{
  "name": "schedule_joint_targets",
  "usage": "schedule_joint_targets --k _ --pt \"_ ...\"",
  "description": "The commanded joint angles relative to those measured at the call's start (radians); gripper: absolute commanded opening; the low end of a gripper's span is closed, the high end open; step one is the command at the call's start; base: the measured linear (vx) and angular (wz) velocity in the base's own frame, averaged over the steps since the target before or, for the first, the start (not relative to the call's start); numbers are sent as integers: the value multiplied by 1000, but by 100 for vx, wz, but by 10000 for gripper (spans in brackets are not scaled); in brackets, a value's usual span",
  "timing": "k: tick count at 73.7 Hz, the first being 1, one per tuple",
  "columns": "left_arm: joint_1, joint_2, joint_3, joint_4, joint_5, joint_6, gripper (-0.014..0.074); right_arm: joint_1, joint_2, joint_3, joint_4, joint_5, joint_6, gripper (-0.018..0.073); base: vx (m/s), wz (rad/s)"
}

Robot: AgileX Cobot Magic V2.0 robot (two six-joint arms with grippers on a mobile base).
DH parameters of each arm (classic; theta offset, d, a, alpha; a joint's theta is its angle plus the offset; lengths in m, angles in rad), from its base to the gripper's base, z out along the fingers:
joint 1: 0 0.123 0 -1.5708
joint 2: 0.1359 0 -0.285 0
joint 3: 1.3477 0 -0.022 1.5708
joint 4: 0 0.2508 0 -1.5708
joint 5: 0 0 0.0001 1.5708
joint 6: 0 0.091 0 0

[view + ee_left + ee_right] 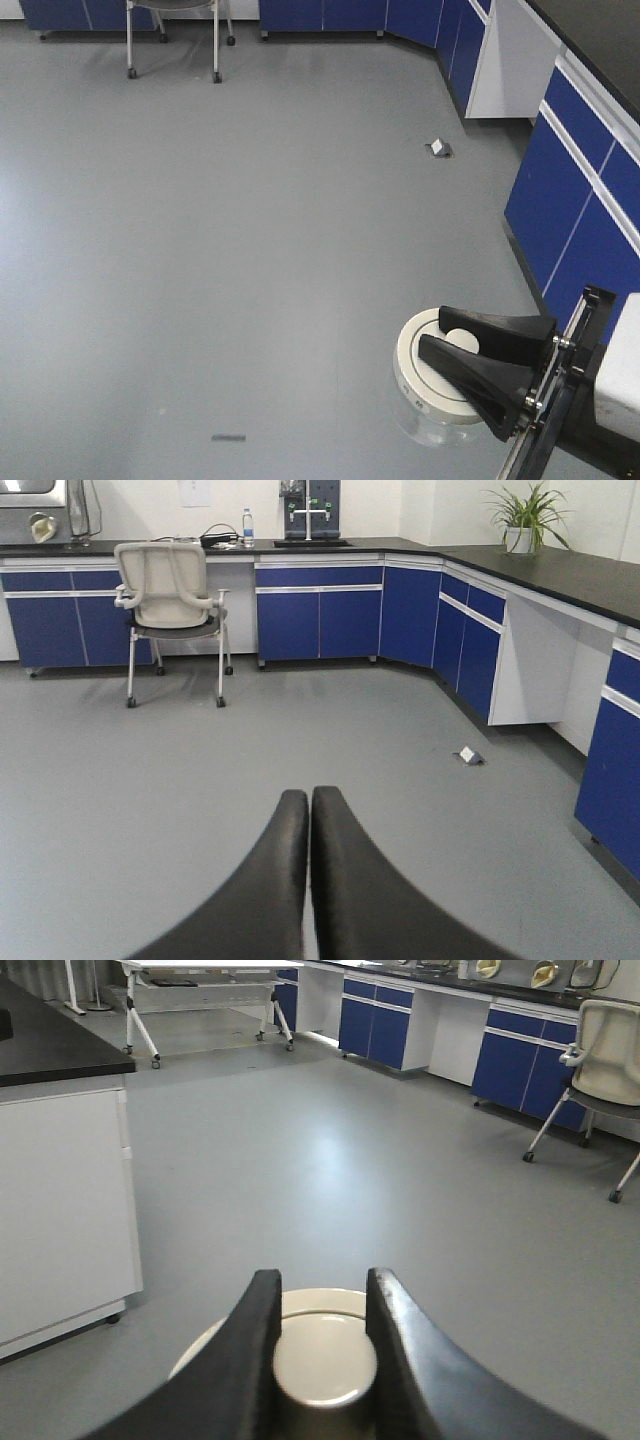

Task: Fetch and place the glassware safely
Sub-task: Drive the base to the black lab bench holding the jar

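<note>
The glassware [413,368] is a squat clear jar with a cream-white round lid, seen at the lower right of the front view over the grey floor. My right gripper [433,327] is shut on the lid's central knob [325,1360], one black finger [255,1340] on each side of it. The lid's rim [322,1299] shows beyond the fingertips in the right wrist view [323,1285]. The glass body is mostly hidden under the lid. My left gripper [309,796] is shut, its fingers pressed together with nothing between them, pointing across the room.
Blue base cabinets [575,215] with a black counter run along the right and back walls. A wheeled chair [170,590] stands at the back left. A small socket box [439,149] sits on the floor. A white cabinet [60,1200] stands to the right gripper's left.
</note>
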Motion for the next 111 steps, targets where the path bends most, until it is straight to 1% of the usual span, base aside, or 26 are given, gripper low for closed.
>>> schedule_joint_targets --k 1,57,111 --pt "-4 12 -27 -7 -69 -2 -7 -2 -5 -31 43 -46 -10 -1 74 -10" --pt "-4 12 -27 -7 -69 -2 -7 -2 -6 -31 44 -48 -10 -1 78 9" --pt "-4 18 -27 -7 -69 -2 -7 -2 -5 -31 44 -49 -10 -1 78 -1"
